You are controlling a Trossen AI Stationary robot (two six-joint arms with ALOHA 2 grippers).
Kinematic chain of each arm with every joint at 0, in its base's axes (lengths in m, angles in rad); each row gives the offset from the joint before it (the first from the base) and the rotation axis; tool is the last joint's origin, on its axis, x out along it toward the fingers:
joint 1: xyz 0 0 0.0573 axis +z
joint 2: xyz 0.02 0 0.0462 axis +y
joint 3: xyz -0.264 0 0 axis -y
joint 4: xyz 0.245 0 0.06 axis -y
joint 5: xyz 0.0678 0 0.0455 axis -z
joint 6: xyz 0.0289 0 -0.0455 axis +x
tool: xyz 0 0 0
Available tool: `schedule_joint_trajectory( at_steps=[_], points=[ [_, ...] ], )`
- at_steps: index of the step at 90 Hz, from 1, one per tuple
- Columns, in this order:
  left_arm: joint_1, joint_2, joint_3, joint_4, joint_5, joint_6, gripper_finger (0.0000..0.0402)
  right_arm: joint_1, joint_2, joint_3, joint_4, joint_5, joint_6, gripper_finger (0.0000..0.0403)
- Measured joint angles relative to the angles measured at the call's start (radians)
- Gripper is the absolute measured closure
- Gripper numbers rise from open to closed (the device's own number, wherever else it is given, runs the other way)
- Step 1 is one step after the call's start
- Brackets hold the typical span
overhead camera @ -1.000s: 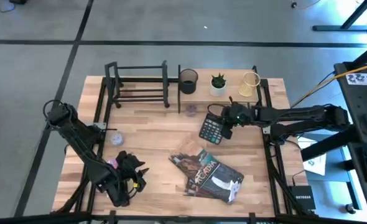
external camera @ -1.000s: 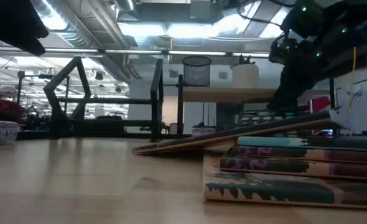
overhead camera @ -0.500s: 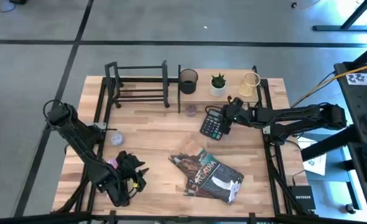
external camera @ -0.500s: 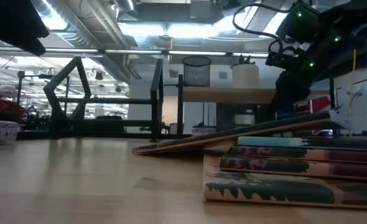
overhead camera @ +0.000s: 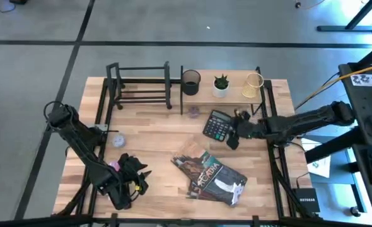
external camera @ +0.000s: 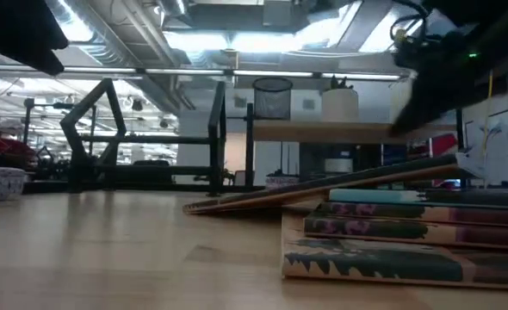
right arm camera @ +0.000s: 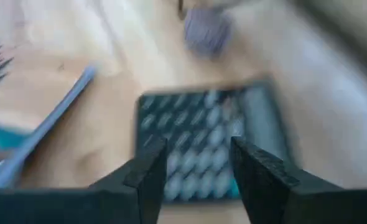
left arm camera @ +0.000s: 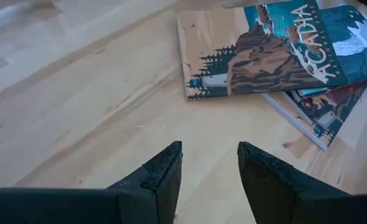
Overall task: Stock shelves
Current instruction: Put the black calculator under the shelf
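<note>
While the right gripper [overhead camera: 234, 134] hangs just beside the calculator [overhead camera: 216, 125], on its outer side near the right-hand edge of the desk [overhead camera: 154, 145], its fingers [right arm camera: 147, 169] are spread with nothing between them, and the right wrist view looks straight down over the keypad [right arm camera: 208, 146]. The step in hand seems to be picking up this calculator for stocking. To do it well, the gripper should line up across the narrower width of the calculator, not its length, come down square so both fingers clear its edges, and close only once they reach low on its sides; a flat, thin body like this can skate away if one finger lands first. The shelves stand along the far edge: the black metal-bar book rack [overhead camera: 140, 85] at far left, and the light-wood board shelf [overhead camera: 236, 94] at far right, already carrying a mesh cup [overhead camera: 191, 82], a small plant pot [overhead camera: 221, 86] and a glass [overhead camera: 254, 82]. The left gripper [overhead camera: 134, 173] waits near the front-left corner, fingers [left arm camera: 162, 177] apart and empty, pointing toward the stack of books [overhead camera: 211, 177] at front centre.
</note>
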Motion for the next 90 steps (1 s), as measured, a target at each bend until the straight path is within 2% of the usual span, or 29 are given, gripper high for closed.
schedule_joint_trajectory(
  at_steps=[7,15,26,32,53,90],
  points=[
    [0.000,0.000,0.000,0.004,0.000,0.000,0.0263,0.045,0.048,-0.001,-0.098,0.007,0.210,0.0289],
    [0.000,0.000,0.000,0.005,-0.001,0.001,0.0263,0.065,0.119,-0.001,-0.142,0.061,0.329,0.0323],
    [0.000,0.000,0.000,0.003,-0.001,0.002,0.0263,0.034,0.232,-0.001,-0.098,0.133,0.357,0.0376],
    [0.000,0.000,0.000,0.004,-0.001,0.003,0.0263,0.003,0.291,-0.001,-0.059,0.135,0.347,0.0395],
    [0.000,0.000,-0.001,0.005,-0.007,0.009,0.0263,-0.129,0.442,-0.001,0.032,0.139,0.296,0.0395],
    [0.000,0.000,-0.001,0.004,-0.015,0.012,0.0263,-0.303,0.454,0.000,0.151,0.215,0.211,0.0402]
  ],
)
